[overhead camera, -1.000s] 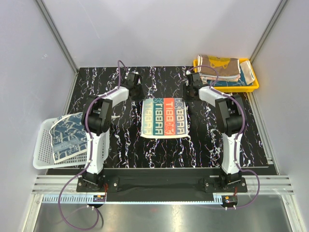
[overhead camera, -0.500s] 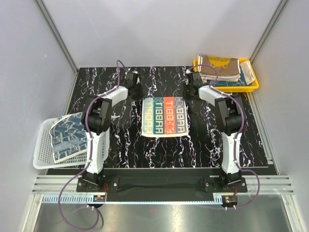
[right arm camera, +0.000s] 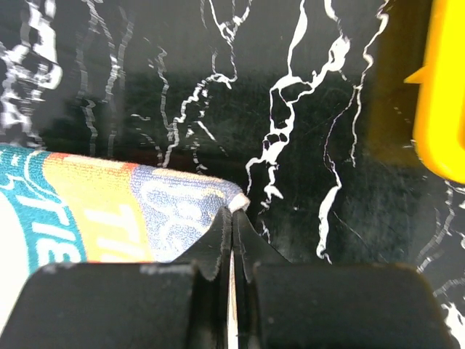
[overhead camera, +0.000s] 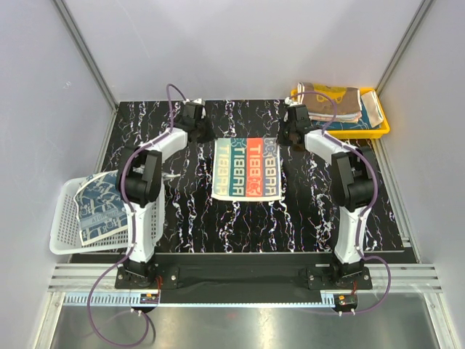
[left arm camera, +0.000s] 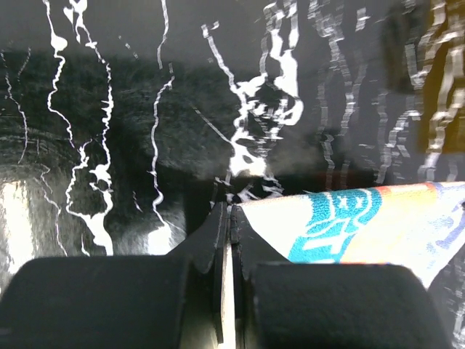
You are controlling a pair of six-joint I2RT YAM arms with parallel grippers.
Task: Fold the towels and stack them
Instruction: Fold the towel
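The towel [overhead camera: 247,169] is in the middle of the table [overhead camera: 182,211], with its far edge lifted a little. The left gripper [left arm camera: 227,207] has its fingers pressed together on the towel's corner at 11 o'clock. The right gripper [right arm camera: 232,211] pinches the corner at 1 o'clock the same way. Each one holds only a tiny bit of cloth.

What could go wrong? A corner may slip out as the arms lift, because the bite is so small. Then one side would drop and the fold would come out crooked. If one arm goes faster than the other, the towel could twist. The right gripper is near the tray [overhead camera: 383,127] at 1 o'clock, so it could bump it.

The towel is thin, soft and floppy. It is a rectangle with teal, red and pale stripes and big letters. The table is hard, black and shiny, with white veins. The tray is yellow plastic and holds a stack [overhead camera: 330,102] of folded towels. At 8 o'clock a white mesh basket [overhead camera: 62,233] holds a navy towel [overhead camera: 98,203].
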